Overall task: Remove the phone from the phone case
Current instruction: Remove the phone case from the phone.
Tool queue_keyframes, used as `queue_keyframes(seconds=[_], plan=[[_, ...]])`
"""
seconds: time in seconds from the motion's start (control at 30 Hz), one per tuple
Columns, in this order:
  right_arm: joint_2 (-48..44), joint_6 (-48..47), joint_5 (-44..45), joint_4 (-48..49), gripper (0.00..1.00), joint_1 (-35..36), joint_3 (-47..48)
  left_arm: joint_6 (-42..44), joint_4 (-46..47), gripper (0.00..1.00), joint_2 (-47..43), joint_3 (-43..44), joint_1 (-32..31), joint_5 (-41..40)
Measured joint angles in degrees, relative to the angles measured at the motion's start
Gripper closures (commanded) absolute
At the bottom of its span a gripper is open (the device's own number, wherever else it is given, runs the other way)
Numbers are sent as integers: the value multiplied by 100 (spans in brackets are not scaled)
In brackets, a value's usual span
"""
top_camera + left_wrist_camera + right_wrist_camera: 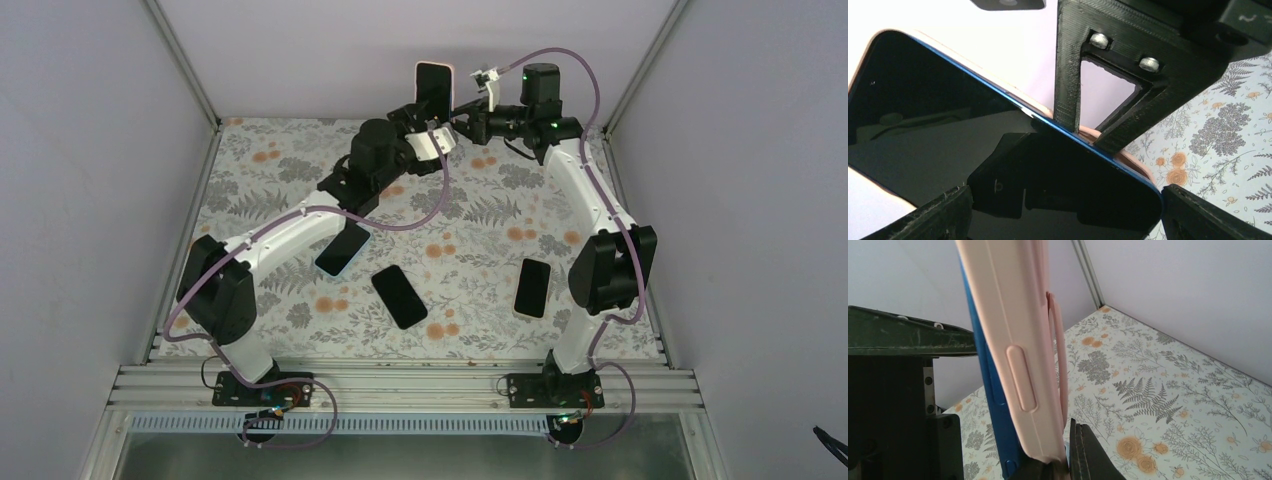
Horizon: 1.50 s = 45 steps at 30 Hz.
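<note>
The phone (434, 90), blue-edged with a black screen, stands upright above the far middle of the table, in a pink phone case (1013, 330). My left gripper (1065, 200) grips the phone (948, 125) across its width, one finger on each side edge. My right gripper (1068, 456) is shut on the side edge of the case. In the right wrist view the phone's blue edge (993, 405) stands slightly out of the case. In the left wrist view the case (1135, 162) shows behind the phone, and a right gripper finger (1073, 75) rises behind it.
Three other phones lie on the floral table mat: one (342, 248) under the left arm, one (399, 296) in the middle and one (533, 287) near the right arm. Grey walls close the back and both sides.
</note>
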Motion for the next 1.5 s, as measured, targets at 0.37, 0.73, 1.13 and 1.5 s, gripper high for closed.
queue_keyframes(seconds=[0.37, 0.73, 1.13, 1.5], plan=[[0, 70, -37, 256, 97, 4, -4, 142, 501, 14, -35, -234, -122, -549], [-24, 118, -61, 520, 97, 76, -251, 2402, 4203, 12, 264, -1558, -780, -2225], [-37, -199, -50, 647, 97, 120, -354, 3945, 6601, 32, 1604, -1054, -835, -2695], [-92, -1121, -166, 225, 97, 111, -199, 4140, 6867, 53, 1886, -881, -883, -2667]])
